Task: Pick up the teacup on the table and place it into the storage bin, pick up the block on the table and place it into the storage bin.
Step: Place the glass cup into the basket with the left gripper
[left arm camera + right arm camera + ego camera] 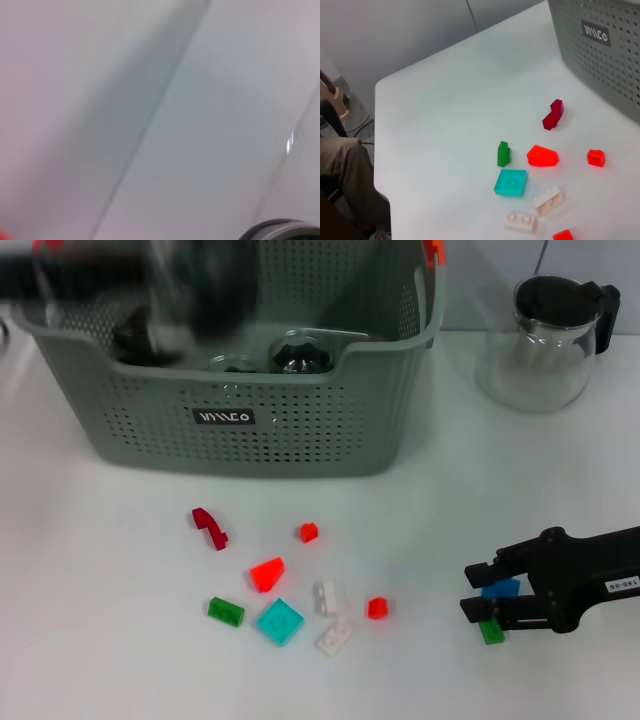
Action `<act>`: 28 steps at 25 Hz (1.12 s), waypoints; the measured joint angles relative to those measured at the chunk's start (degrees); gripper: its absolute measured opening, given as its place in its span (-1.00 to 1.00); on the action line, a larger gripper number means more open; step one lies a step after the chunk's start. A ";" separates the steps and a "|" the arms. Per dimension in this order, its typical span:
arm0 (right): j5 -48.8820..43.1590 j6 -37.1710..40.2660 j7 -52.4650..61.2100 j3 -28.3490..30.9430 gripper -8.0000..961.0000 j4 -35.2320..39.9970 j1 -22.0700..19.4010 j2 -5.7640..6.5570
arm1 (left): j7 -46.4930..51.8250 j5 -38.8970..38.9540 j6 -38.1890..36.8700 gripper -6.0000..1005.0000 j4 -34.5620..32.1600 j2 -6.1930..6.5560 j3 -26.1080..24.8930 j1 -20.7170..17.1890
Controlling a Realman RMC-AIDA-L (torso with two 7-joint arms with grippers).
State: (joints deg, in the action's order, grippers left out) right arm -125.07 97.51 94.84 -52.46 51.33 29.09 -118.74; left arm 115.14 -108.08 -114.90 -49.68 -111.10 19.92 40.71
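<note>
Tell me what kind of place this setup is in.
Probably an indoor lab or test room: a plain white table carries a staged set of small blocks, a storage bin and a glass pitcher, and a seated person's leg shows beside the table.

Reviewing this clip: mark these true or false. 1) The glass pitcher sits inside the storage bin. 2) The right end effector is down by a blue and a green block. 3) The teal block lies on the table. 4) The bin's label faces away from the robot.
1) False: the glass pitcher stands on the table, beside the storage bin.
2) True: right end effector, blue block, green block.
3) True: teal block.
4) False: the label faces the robot.
</note>
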 joint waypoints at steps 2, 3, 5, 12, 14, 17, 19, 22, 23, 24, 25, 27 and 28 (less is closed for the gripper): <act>0.00 0.01 -0.19 0.00 -0.03 0.00 0.00 0.00 | 1.83 5.33 1.59 -0.86 0.39 0.34 -0.74 0.05; 0.00 0.02 -0.25 -0.01 -0.03 0.00 0.03 0.00 | 2.88 6.88 2.80 -0.85 0.08 0.48 -0.72 0.39; 0.05 0.00 -0.27 0.00 -0.03 0.00 0.11 0.00 | 4.85 7.93 6.45 -0.84 -0.82 0.54 -0.30 1.50; 0.08 -0.04 -0.36 -0.01 -0.04 0.00 0.44 -0.24 | 13.94 -0.47 31.30 -0.82 -5.82 2.67 17.10 6.53; 0.08 -0.05 -0.39 -0.02 -0.04 0.00 0.47 -0.30 | 18.44 -9.24 37.79 -0.81 -6.31 3.36 22.76 9.20; 0.10 -0.05 -0.52 -0.01 -0.03 0.00 0.53 -0.49 | 24.46 -24.20 44.13 -0.80 -4.14 2.83 28.98 14.14; 0.14 -0.05 -0.72 -0.04 -0.03 0.00 0.54 -0.61 | 27.03 -32.87 47.14 -0.79 -1.37 1.84 32.73 17.08; 0.09 -0.04 -0.84 -0.04 -0.03 -0.18 0.76 -0.78 | 29.66 -43.80 51.41 -0.78 3.77 -0.35 36.99 20.57; 0.07 -0.07 -0.85 -0.04 -0.03 -0.38 0.90 -0.78 | 30.30 -47.41 52.81 -0.77 5.22 -1.26 37.66 21.39; 0.05 -0.07 -0.86 -0.03 -0.03 -0.61 1.04 -0.78 | 30.89 -50.93 54.39 -0.77 6.71 -2.25 38.30 22.17; 0.04 -0.09 -0.86 -0.03 -0.03 -0.82 1.18 -0.78 | 31.21 -53.30 55.74 -0.76 7.89 -3.12 39.22 22.70; 0.03 -0.11 -0.87 -0.01 -0.03 -1.21 1.42 -0.68 | 32.05 -55.55 57.92 -0.76 9.73 -4.03 41.60 23.16; 0.03 -0.12 -0.88 -0.01 -0.03 -1.38 1.50 -0.64 | 32.74 -55.52 58.66 -0.75 10.45 -4.06 43.24 23.17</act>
State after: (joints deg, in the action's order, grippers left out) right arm -125.04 97.39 93.96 -52.47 49.95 30.59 -119.38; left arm 147.87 -163.61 -56.24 -39.22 -115.17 63.16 63.88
